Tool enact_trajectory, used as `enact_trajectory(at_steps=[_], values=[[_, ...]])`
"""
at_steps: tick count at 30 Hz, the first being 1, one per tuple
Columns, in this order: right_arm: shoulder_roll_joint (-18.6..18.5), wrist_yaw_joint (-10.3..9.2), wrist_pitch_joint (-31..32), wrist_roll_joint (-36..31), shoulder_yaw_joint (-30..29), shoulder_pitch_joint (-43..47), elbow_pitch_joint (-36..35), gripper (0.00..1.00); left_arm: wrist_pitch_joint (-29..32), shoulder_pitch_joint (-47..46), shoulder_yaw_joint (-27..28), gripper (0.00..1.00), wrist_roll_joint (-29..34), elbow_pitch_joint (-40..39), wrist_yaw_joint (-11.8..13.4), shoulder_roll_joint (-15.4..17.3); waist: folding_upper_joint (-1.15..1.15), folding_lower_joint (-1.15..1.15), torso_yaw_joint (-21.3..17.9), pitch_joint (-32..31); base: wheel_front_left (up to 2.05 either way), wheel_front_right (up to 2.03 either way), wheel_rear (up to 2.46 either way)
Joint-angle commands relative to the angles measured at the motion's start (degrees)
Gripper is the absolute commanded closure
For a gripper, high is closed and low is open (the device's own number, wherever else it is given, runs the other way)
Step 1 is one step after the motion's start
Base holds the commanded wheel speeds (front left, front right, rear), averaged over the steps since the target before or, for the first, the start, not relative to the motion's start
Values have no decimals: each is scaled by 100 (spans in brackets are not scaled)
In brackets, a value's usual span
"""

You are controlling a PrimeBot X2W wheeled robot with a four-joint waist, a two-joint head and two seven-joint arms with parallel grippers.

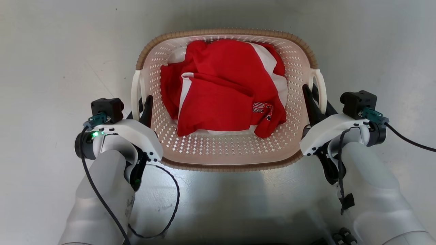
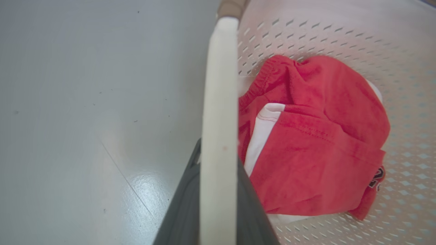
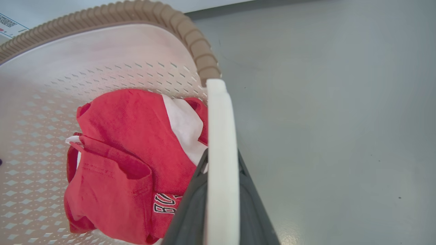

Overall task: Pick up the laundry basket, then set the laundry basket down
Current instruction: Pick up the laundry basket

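The laundry basket (image 1: 218, 149), cream perforated plastic with a brown woven-look rim, lies straight ahead of me on the grey floor. A red and white garment (image 1: 221, 92) is heaped inside it. My left gripper (image 1: 143, 103) is shut on the basket's left white loop handle (image 1: 135, 90). In the left wrist view that handle (image 2: 219, 85) runs up between the two dark fingers (image 2: 185, 204). My right gripper (image 1: 310, 92) is shut on the right loop handle (image 1: 322, 85), and the right wrist view shows this handle (image 3: 219, 119) pinched between its fingers (image 3: 187, 211). Whether the basket touches the floor I cannot tell.
Smooth grey floor (image 1: 51, 51) surrounds the basket on all sides. Black cables (image 1: 170, 204) hang from both wrists near my forearms. A white surface with a printed label (image 3: 10, 23) peeks in beyond the basket's far rim in the right wrist view.
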Motion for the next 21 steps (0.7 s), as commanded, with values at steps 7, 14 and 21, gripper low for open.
enact_trajectory(at_steps=[7,14,21], values=[[88,42,-79,76,133,260,47,100,-29,88,59,100,-108,-34,1,179,0,0,-12,-199,0,0,0],[98,42,-79,327,325,238,389,100,-29,56,-167,100,-328,354,1,215,0,0,-32,-636,0,0,0],[113,42,-79,785,998,73,942,100,-29,120,-485,100,-603,743,1,315,0,0,-155,-1410,0,0,0]])
